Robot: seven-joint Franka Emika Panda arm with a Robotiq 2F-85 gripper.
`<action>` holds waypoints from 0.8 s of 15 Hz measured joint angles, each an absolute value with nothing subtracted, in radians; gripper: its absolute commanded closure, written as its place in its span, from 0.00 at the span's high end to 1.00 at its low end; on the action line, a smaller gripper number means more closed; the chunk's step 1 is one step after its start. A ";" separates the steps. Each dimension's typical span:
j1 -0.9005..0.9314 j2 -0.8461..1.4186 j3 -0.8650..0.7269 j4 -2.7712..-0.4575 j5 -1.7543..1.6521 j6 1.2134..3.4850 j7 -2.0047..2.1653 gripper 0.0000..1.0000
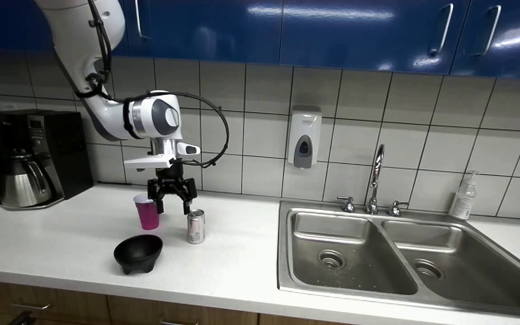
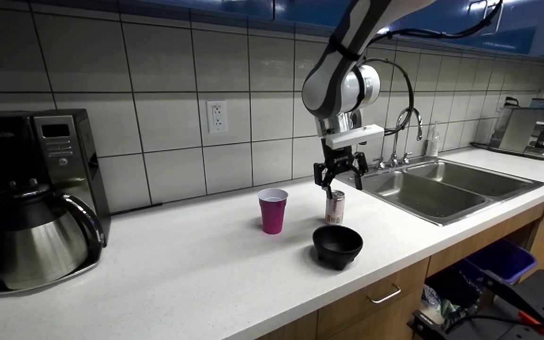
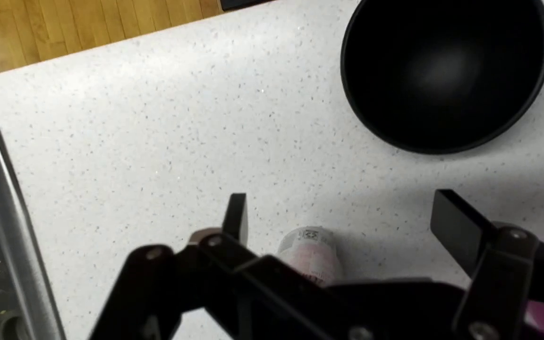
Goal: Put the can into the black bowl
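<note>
The can (image 1: 196,229), silver-grey with a pinkish label, stands upright on the counter. It also shows in an exterior view (image 2: 335,210) and in the wrist view (image 3: 310,255), where gripper parts hide its upper end. The black bowl (image 1: 138,253) stands near the counter's front edge; it also shows in an exterior view (image 2: 337,246) and in the wrist view (image 3: 442,85). My gripper (image 1: 173,210) is open and empty, pointing down, its fingertips near the can's top height. In the wrist view the can lies between the fingers (image 3: 340,208), closer to the left one.
A pink-purple cup (image 1: 147,213) stands close behind my gripper's side; it also shows in an exterior view (image 2: 273,212). A coffee maker with a steel pot (image 2: 40,241) stands along the counter. The double sink's rim (image 1: 284,253) lies on the can's other side.
</note>
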State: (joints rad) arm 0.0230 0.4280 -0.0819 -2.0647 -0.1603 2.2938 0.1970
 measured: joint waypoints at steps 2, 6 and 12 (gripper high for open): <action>0.023 0.469 -0.091 -2.018 -0.155 2.294 0.200 1.00; 0.023 0.542 -0.104 -1.938 -0.149 2.293 0.212 1.00; 0.023 0.628 -0.118 -1.842 -0.131 2.290 0.220 1.00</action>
State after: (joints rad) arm 0.0226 0.6279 -0.1182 -1.8418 -0.1312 2.2903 0.2196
